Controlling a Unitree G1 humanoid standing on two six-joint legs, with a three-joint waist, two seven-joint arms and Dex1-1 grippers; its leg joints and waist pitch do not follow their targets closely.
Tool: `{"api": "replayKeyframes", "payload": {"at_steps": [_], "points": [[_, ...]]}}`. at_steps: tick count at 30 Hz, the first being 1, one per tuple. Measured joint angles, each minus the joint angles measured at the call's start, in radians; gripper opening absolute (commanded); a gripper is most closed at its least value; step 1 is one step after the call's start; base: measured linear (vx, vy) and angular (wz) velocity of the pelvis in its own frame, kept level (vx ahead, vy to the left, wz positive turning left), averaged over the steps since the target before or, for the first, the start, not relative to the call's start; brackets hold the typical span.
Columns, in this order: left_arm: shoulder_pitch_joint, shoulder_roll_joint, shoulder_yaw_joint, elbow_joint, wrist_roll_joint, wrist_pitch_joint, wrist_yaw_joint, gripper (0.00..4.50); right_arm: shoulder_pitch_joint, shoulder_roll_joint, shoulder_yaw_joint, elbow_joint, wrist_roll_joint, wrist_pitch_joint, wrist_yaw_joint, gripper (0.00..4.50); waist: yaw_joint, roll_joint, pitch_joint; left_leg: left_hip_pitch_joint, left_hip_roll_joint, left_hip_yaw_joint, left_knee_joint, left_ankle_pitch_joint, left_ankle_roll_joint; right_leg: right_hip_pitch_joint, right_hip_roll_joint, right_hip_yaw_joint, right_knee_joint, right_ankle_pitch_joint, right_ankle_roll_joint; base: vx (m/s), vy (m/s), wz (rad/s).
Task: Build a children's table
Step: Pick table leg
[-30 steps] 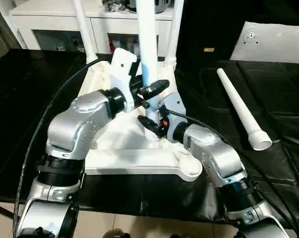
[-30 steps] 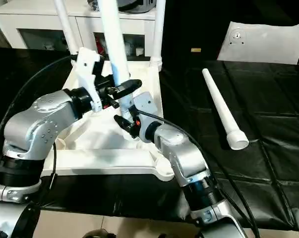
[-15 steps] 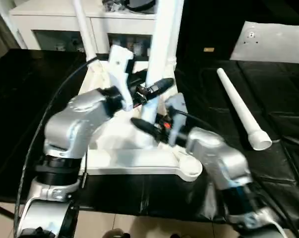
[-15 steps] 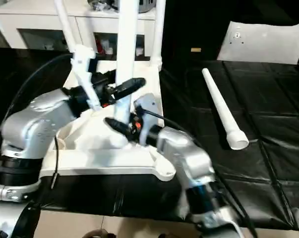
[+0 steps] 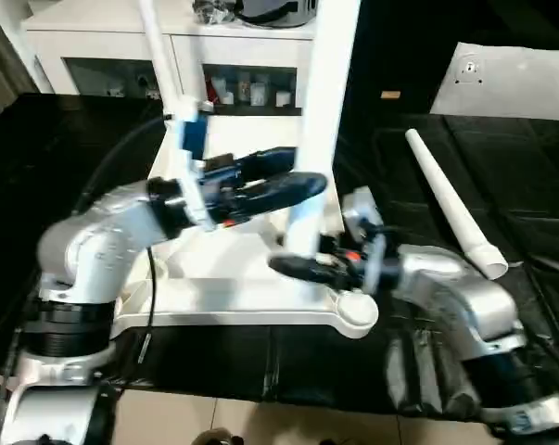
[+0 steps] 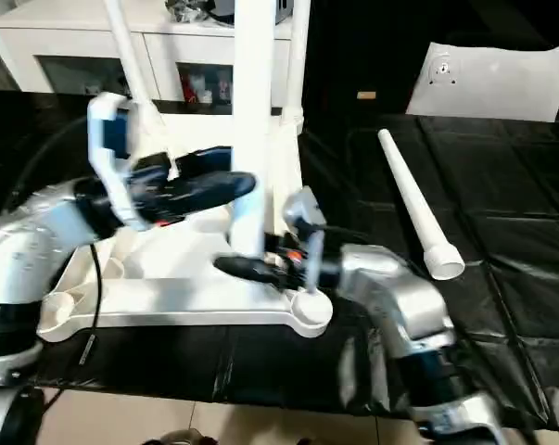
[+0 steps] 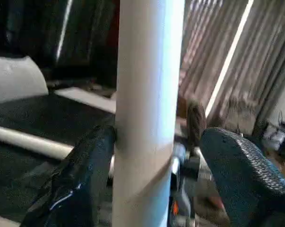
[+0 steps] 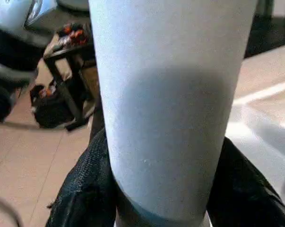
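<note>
So my right claw [image 8: 156, 198] is clamped on the upright table leg [image 5: 327, 111] low down, just above the tabletop [image 5: 251, 297]. My left claw [image 7: 156, 161] straddles it higher up, fingers spread.

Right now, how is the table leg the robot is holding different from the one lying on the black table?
The held leg stands upright on the tabletop; the loose leg lies flat on the black cover.
The right gripper clamps the held leg low down, and one finger of the left gripper touches it higher up; nothing touches the loose leg.
Both are long white tapered tubes.
</note>
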Motion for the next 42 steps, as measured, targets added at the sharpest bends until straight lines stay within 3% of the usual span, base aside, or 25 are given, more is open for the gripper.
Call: {"api": "replayKeyframes", "payload": {"at_steps": [1,3,14,27,29,32,34,37,42], "points": [[0.001,0.001,-0.012,0.005,0.01,-0.005,-0.007,2.98,0.0,-0.003,0.001,0.0,-0.001,0.0,0.008,1.93,0.0,0.0,0.0,0.0,0.0,0.0,0.0,0.0,0.0,0.0,0.0,0.0,0.0,0.0,0.0,0.0,0.0,0.0],[0.004,0.001,-0.025,0.007,0.018,-0.008,-0.011,2.97,0.0,-0.004,0.002,0.0,-0.002,0.0,0.015,1.93,0.0,0.0,0.0,0.0,0.0,0.0,0.0,0.0,0.0,0.0,0.0,0.0,0.0,0.0,0.0,0.0,0.0,0.0],[0.033,0.011,-0.07,0.007,0.062,-0.031,-0.015,1.93,-0.008,-0.018,0.011,0.012,-0.015,-0.005,0.046,1.93,0.0,0.0,0.0,0.0,0.0,0.0,0.0,0.0,0.0,0.0,0.0,0.0,0.0,0.0,0.0,0.0,0.0,0.0],[0.037,-0.014,-0.045,0.007,0.051,-0.017,0.015,1.82,-0.035,-0.014,0.015,0.041,-0.048,-0.041,0.042,1.93,0.0,0.0,0.0,0.0,0.0,0.0,0.0,0.0,0.0,0.0,0.0,0.0,0.0,0.0,0.0,0.0,0.0,0.0],[0.037,-0.024,-0.041,0.011,0.057,-0.025,0.035,1.82,-0.041,-0.002,0.014,0.052,-0.048,-0.041,0.023,2.63,0.0,0.0,0.0,0.0,0.0,0.0,0.0,0.0,0.0,0.0,0.0,0.0,0.0,0.0,0.0,0.0,0.0,0.0],[0.037,-0.042,-0.026,0.036,0.074,-0.047,0.085,1.82,-0.071,0.023,0.009,0.081,-0.065,-0.037,-0.042,2.71,-0.001,0.0,0.0,0.0,0.0,0.0,0.0,0.0,0.0,0.0,0.0,0.0,0.0,0.0,0.0,0.0,0.0,0.0],[0.031,-0.053,-0.022,0.054,0.103,-0.067,0.132,1.82,-0.084,0.038,0.001,0.11,-0.104,-0.055,-0.105,3.04,-0.002,0.0,0.0,0.0,0.0,0.0,0.001,0.0,0.0,0.0,0.0,0.0,0.0,0.0,0.0,0.0,0.0,0.0],[0.004,-0.067,-0.003,0.088,0.148,-0.086,0.223,1.82,-0.112,0.075,-0.002,0.161,-0.173,-0.077,-0.23,3.13,-0.002,0.0,0.0,-0.001,0.0,0.0,0.001,0.0,0.0,0.0,0.0,-0.001,0.0,0.0,0.0,0.0,0.0,0.0],[-0.01,-0.083,0.004,0.088,0.24,-0.111,0.378,1.82,-0.128,0.161,-0.036,0.166,-0.202,-0.062,-0.398,3.16,-0.004,0.0,0.0,-0.002,0.0,0.0,0.001,0.0,0.0,-0.002,0.0,0.0,0.0,0.0,0.0,0.0,0.0,0.0]]}}
